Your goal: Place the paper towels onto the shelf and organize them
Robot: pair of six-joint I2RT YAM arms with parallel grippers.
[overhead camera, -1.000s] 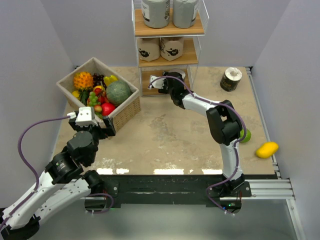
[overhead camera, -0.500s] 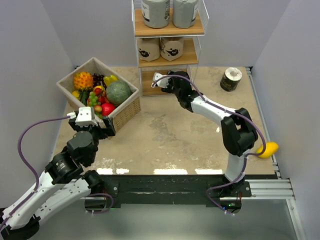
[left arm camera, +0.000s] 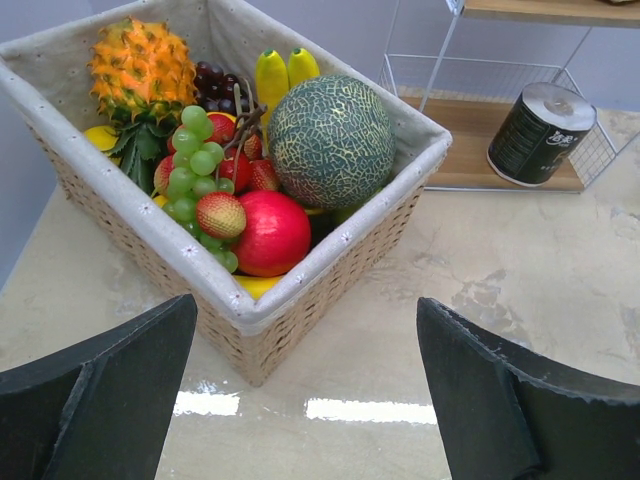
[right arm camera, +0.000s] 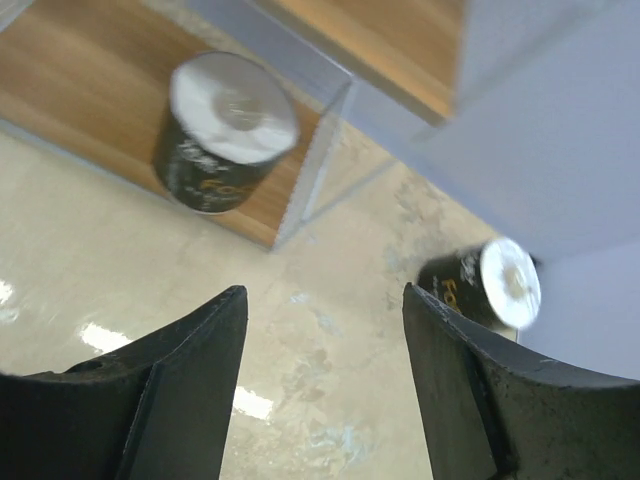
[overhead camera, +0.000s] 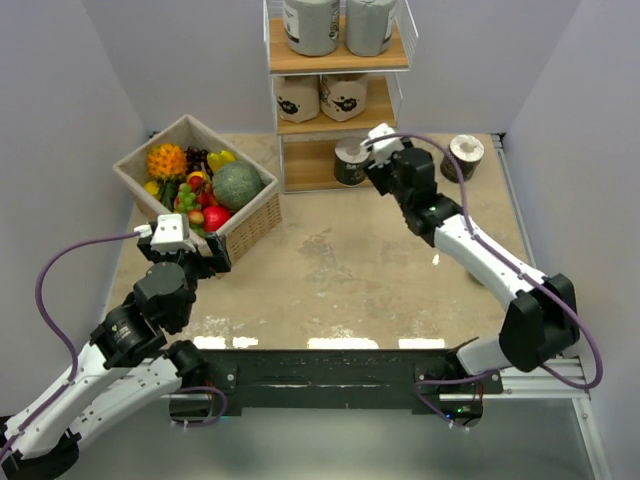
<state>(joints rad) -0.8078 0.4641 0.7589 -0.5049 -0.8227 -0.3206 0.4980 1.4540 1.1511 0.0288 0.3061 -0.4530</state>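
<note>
The shelf (overhead camera: pixel 338 62) stands at the back. Two grey paper towels (overhead camera: pixel 310 25) sit on its top board and two tan ones (overhead camera: pixel 297 97) on its middle board. One dark-wrapped roll (overhead camera: pixel 350 160) stands on the bottom board; it also shows in the right wrist view (right arm camera: pixel 225 130) and the left wrist view (left arm camera: pixel 540 135). The other dark roll (overhead camera: pixel 465 155) stands on the table right of the shelf, and shows in the right wrist view (right arm camera: pixel 490 285). My right gripper (overhead camera: pixel 392 168) is open and empty (right arm camera: pixel 325 380) between the two dark rolls. My left gripper (overhead camera: pixel 212 252) is open and empty (left arm camera: pixel 305 400).
A wicker basket (overhead camera: pixel 255 215) full of fruit stands left of the shelf, just beyond my left gripper; its near corner shows in the left wrist view (left arm camera: pixel 250 330). Walls close in the table on the left, back and right. My right arm's elbow (overhead camera: pixel 540 320) is by the table's right edge.
My right gripper has come out of the shelf's bottom tier and moved right, leaving the dark roll on the bottom board. Its elbow has swung right. The left arm has not moved.
</note>
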